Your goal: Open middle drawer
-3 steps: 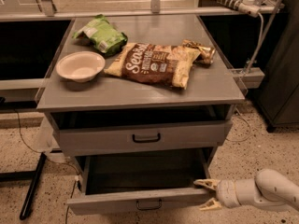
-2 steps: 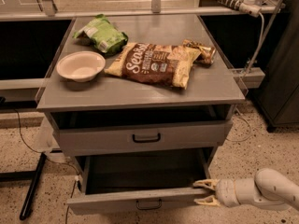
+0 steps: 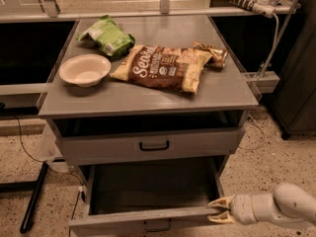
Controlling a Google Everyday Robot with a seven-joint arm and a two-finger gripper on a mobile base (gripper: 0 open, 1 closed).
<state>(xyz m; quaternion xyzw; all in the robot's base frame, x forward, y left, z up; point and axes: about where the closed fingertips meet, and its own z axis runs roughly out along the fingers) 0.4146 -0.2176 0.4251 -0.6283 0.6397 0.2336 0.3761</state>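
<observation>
Two grey drawer fronts in view under the cabinet top [image 3: 148, 100]: an upper drawer [image 3: 197, 142] barely out, if at all, and below it the middle drawer [image 3: 148, 186], standing well out with its deep box interior bare and dark. Judged as largely done, with perhaps a little travel left. Gripper [image 3: 218, 210] low at the right, on a white arm reaching in from the right edge, fingers closed on the right end of the drawer's front edge.

Likely stiff and fairly light: a rigid empty box on runners, free to move only straight outward and resisting any sideways pull. Smooth flat front, probably slippery for the pads. Best hold at the small black bar handle [image 3: 158, 226] in the middle of the front, close to the lower edge of view; failing that, hooking behind the front's top lip. Pulling near the corner likely to skew the box in its runners.

On top: pale bowl [image 3: 85, 69] at left, green bag [image 3: 108, 38] behind it, big brown snack bag [image 3: 158, 67] in the middle, small gold packet [image 3: 212, 53] at its far right corner. Speckled floor [image 3: 266, 152] around, dark counters left and behind, white power strip [image 3: 247, 1] at upper right
</observation>
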